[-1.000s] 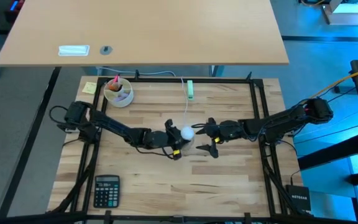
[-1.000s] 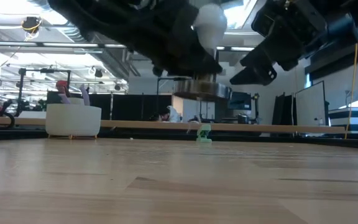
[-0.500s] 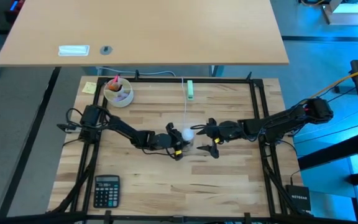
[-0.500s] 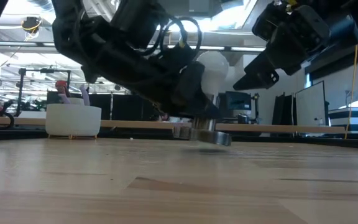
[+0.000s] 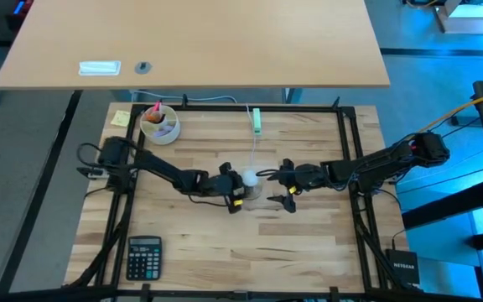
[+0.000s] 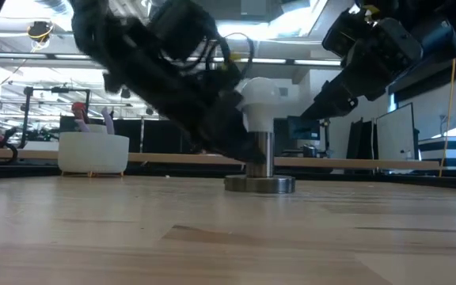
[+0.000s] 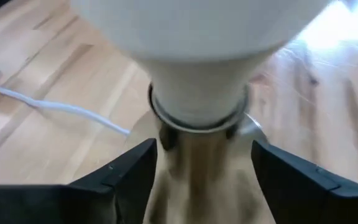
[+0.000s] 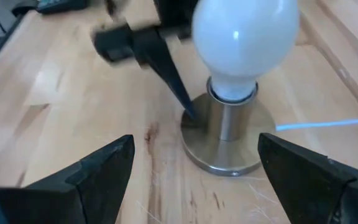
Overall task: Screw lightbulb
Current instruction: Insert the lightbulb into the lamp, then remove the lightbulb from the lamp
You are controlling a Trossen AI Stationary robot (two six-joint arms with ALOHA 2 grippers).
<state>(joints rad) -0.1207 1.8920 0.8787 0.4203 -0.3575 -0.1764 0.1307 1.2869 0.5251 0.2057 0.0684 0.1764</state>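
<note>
The white lightbulb (image 5: pixel 248 177) stands upright in a round grey metal socket (image 6: pixel 260 184), whose disc base rests on the wooden table near its middle. My left gripper (image 5: pixel 240 188) reaches in from the table's left and is part open around the socket just below the bulb (image 7: pixel 197 62). My right gripper (image 5: pixel 281 185) is open and empty, hovering just right of the bulb (image 8: pixel 246 37), fingers spread either side of it without touching. A thin white cord (image 5: pixel 251 147) runs from the socket toward the far edge. My left gripper is letting go of the socket's metal neck (image 7: pixel 197 155) between its two fingers (image 7: pixel 123 177), just under the bulb's base. The fingers come slanting down from the table's left. The socket stands upright with its disc base (image 8: pixel 229 155) on the table.
A white bowl with small items (image 5: pixel 158 124) and a yellow note (image 5: pixel 122 118) sit at the far left. A calculator (image 5: pixel 144 256) lies at the near left. A green piece (image 5: pixel 257 122) lies on the cord near the far edge. A black frame borders the table.
My left gripper has gone down with the socket and bulb. They were held high above the table, then tilted just over it, and now the socket stands upright with its base on the wood. My right gripper has stayed open beside it.
</note>
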